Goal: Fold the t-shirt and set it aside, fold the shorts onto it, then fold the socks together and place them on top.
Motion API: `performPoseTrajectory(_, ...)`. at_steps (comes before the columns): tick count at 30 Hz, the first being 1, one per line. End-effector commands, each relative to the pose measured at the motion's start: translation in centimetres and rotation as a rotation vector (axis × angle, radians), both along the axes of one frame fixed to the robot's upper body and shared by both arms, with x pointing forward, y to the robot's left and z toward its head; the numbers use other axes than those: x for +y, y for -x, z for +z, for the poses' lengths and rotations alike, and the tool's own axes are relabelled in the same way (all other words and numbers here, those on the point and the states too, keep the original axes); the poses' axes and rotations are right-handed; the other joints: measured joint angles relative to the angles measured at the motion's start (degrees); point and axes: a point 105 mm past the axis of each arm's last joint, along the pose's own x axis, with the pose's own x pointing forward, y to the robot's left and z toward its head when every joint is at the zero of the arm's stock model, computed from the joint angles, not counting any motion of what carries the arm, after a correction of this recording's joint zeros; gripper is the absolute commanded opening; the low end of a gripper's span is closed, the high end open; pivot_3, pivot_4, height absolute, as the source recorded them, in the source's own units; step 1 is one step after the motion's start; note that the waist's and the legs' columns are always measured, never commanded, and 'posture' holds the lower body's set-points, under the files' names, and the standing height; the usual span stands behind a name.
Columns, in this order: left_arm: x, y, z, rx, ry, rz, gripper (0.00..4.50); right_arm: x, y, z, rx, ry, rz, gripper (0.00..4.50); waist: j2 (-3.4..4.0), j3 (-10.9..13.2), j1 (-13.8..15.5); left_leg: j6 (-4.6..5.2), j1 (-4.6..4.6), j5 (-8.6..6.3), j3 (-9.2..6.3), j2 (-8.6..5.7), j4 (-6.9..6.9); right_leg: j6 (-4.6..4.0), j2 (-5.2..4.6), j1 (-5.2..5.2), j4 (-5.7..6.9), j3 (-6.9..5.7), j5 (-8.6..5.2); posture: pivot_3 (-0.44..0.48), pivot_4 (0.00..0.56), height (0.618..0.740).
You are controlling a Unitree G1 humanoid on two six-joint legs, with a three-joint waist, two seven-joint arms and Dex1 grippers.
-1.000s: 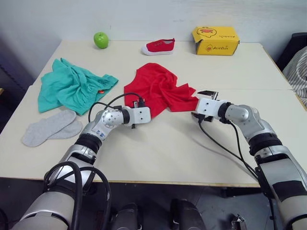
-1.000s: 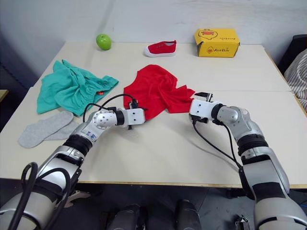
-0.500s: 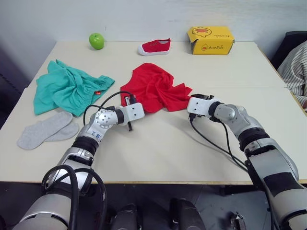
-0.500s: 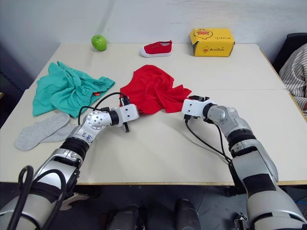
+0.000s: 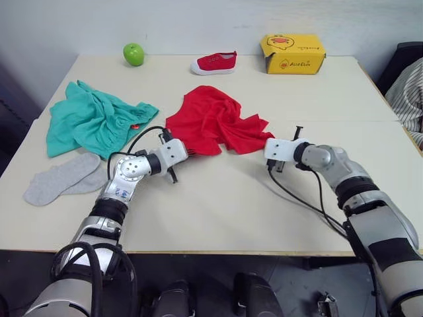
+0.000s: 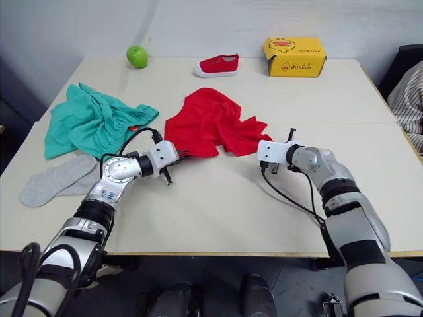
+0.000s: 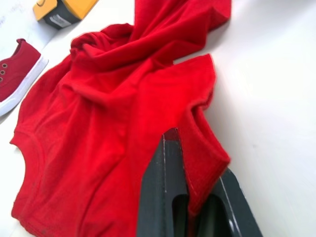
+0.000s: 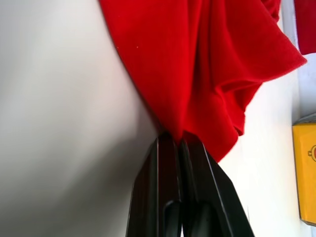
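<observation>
Both claws now bite the near hem of the t-shirt (image 5: 215,121): the left claw (image 7: 190,197) has a fold of red cloth clamped between its fingers, and the right claw (image 8: 178,148) is clenched on a pinch of the hem's other end. A second ago the left claw sat at the near edge of the cloth and the right one hovered at its corner; since then the left has closed on the edge and moved outward to the left, while the right has pulled slightly outward, drawing that corner toward itself. That suggests the spreading step has begun: with one corner in each claw, the crumpled shirt can be stretched flat before any fold.

Beyond the claws, the shirt lies bunched on the tabletop (image 5: 251,198), still far from flat. Out past the left claw lie the shorts (image 5: 96,122), rumpled, with the socks (image 5: 63,177) just beside them, nearer the robot; neither has been touched. Farther back, well apart from the cloth, sit a green apple (image 5: 133,53), a small red shoe (image 5: 213,63) and a yellow box (image 5: 294,53). Nothing blocks the bare tabletop ahead of the claws.
</observation>
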Motion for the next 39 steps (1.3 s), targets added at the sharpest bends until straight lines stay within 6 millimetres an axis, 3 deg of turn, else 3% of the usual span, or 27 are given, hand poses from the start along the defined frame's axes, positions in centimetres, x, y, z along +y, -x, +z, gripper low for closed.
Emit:
performPoseTrajectory(1,2.0,2.7,3.1,-0.012,0.096,-0.107,0.0,-1.6,2.7,1.7,0.079,-0.037,0.104,0.05,0.03,0.0,0.0,0.0,0.0,-0.01,0.0,0.0,-0.05,0.0,0.0,-0.01,-0.04,-0.01,0.0,0.0,0.15,0.74)
performPoseTrajectory(4,3.6,4.8,3.6,0.016,0.096,-0.139,0.0,-3.6,5.5,1.7,0.206,-0.034,0.123,0.05,0.04,0.1,0.1,0.0,0.02,-0.02,-0.03,0.0,-0.09,0.0,0.01,0.02,-0.1,-0.03,0.0,0.0,0.15,0.74)
performPoseTrajectory(8,5.0,7.7,3.4,0.082,0.066,-0.167,0.0,-5.5,10.8,0.5,0.437,-0.02,0.168,0.05,0.06,0.1,0.3,0.02,0.02,-0.07,-0.13,0.0,-0.02,0.0,0.0,0.11,-0.15,-0.06,0.0,0.0,0.15,0.74)
performPoseTrajectory(14,5.4,12.4,1.3,0.239,-0.008,-0.214,0.0,-5.2,17.0,-0.8,0.643,-0.08,0.209,0.05,0.07,0.1,0.3,-0.01,0.09,-0.23,-0.17,0.08,-0.01,-0.01,-0.24,0.19,-0.27,-0.05,-0.01,0.0,0.15,0.74)
performPoseTrajectory(20,7.8,16.1,-1.0,0.452,-0.073,-0.163,0.0,-6.3,20.7,-2.2,0.814,-0.099,0.14,0.05,0.1,0.1,0.4,-0.08,0.11,-0.44,-0.13,0.19,-0.01,-0.07,-0.23,0.13,-0.55,-0.03,-0.04,0.0,0.15,0.74)
performPoseTrajectory(28,9.5,18.6,-1.6,0.736,-0.034,-0.144,0.0,-7.4,22.5,-2.0,0.935,-0.143,0.092,0.05,0.11,0.1,0.9,-0.06,0.12,-0.56,-0.14,0.24,0.01,-0.14,-0.24,0.13,-0.63,0.02,-0.09,0.0,0.15,0.74)
performPoseTrajectory(31,9.3,17.9,-0.8,0.751,-0.023,-0.153,0.0,-7.6,21.1,-0.8,0.849,-0.188,0.081,0.05,0.16,0.1,1.5,-0.09,0.12,-0.57,-0.12,0.26,0.01,-0.17,-0.22,0.1,-0.63,0.0,-0.1,0.0,0.15,0.74)
performPoseTrajectory(36,7.8,11.7,3.9,0.479,0.113,-0.117,0.0,-8.2,17.1,3.3,0.634,-0.297,0.061,0.05,0.22,0.2,2.1,-0.04,0.09,-0.49,-0.13,0.13,0.15,-0.12,-0.17,0.1,-0.46,-0.03,-0.07,0.0,0.15,0.74)
performPoseTrajectory(39,7.0,5.1,9.4,0.171,0.147,-0.011,0.0,-8.3,12.2,9.4,0.317,-0.397,0.046,0.05,0.18,0.3,2.0,-0.04,0.12,-0.48,-0.07,0.04,0.18,-0.08,0.05,0.15,-0.43,-0.05,-0.04,0.0,0.15,0.74)
